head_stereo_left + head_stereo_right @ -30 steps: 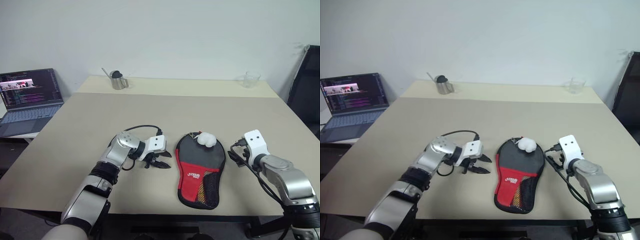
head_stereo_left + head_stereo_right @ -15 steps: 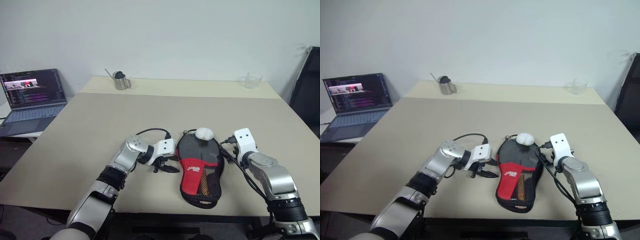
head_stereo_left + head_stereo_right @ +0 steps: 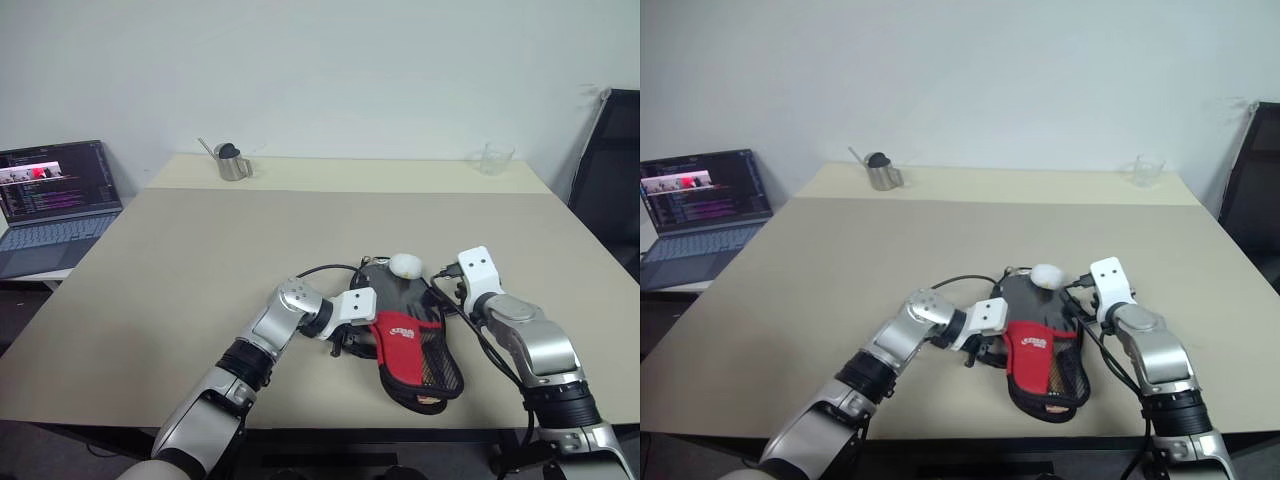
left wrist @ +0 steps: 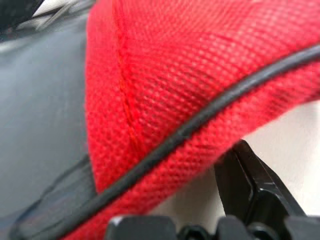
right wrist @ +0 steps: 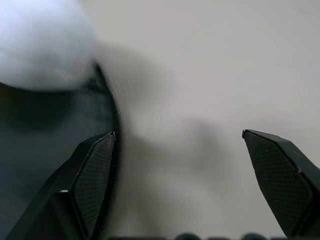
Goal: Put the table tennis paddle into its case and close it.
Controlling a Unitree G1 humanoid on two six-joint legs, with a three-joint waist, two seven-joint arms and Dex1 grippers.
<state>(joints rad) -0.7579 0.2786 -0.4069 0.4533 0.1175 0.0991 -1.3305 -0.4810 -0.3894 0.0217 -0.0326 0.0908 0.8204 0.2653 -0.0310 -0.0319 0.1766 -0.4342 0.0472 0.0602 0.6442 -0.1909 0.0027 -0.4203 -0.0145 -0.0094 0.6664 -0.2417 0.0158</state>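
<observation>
The case (image 3: 410,328) lies on the table (image 3: 200,250). The left gripper (image 3: 345,345) presses against its red side, fingers part open. The right gripper (image 5: 187,187), fingers spread wide, sits beside the white ball charm (image 3: 404,264).

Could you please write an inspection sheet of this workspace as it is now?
Surface: beige table, mostly bare.
Job's things: the case lies flat near the front edge, white ball charm at its far end; whether the paddle is inside, cannot tell.
Clutter: small metal jug and clear glass at the far edge.
Grippers: left gripper at the case's left edge, grip unclear; right gripper open beside the charm end.
Cables: black cable looped over the left wrist.
Surroundings: open laptop at left, black chair at right.
</observation>
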